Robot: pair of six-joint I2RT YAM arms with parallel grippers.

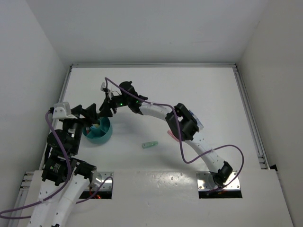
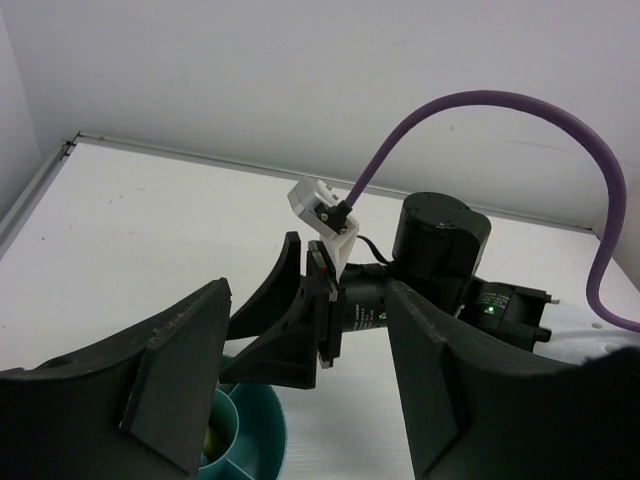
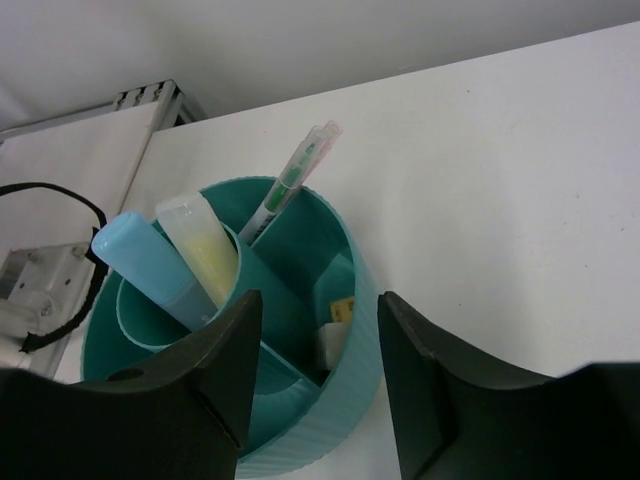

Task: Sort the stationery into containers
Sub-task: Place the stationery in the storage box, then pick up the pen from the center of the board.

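The round teal cup (image 1: pixel 102 136) (image 3: pixel 330 430) stands on the table's left side. Its inner dividers hold a light-blue marker (image 3: pixel 150 265), a yellow marker (image 3: pixel 205 250), a thin green pen (image 3: pixel 290 180) and a small whitish eraser (image 3: pixel 333 343). My right gripper (image 1: pixel 105 109) (image 3: pixel 315 370) hangs open just above the cup's rim, over the eraser's compartment, with nothing between its fingers. My left gripper (image 1: pixel 91 116) (image 2: pixel 300 400) is open and empty beside the cup (image 2: pixel 255 440), facing the right wrist. A small pale-green item (image 1: pixel 150 144) lies on the table right of the cup.
A pink item (image 1: pixel 171 135) lies partly hidden under the right forearm. The right arm's purple cable (image 2: pixel 480 110) arcs close in front of the left wrist camera. Raised rails border the table at the back and right.
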